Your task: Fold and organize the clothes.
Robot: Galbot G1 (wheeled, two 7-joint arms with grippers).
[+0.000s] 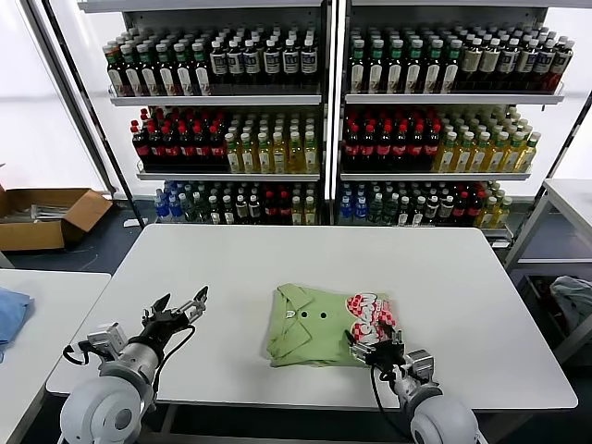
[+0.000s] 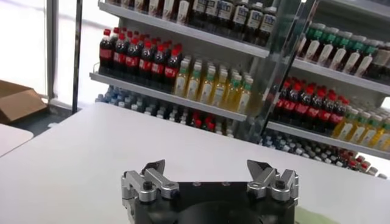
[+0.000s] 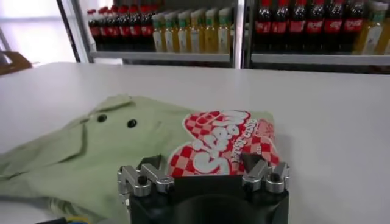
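A light green short-sleeved shirt (image 1: 319, 326) lies folded on the white table (image 1: 305, 259), collar and small buttons up, with a red-and-white checkered print (image 1: 370, 316) at its right end. It also shows in the right wrist view (image 3: 109, 146). My right gripper (image 1: 375, 349) is open and empty, right at the shirt's near right edge over the print (image 3: 213, 143). My left gripper (image 1: 178, 310) is open and empty, over bare table to the left of the shirt; in the left wrist view (image 2: 207, 167) only bare table lies before it.
Shelves of bottles (image 1: 324, 120) stand behind the table. A cardboard box (image 1: 46, 215) sits on the floor at far left. A second white table (image 1: 37, 305) at left carries a blue cloth (image 1: 9, 314). Another table edge (image 1: 569, 199) stands at right.
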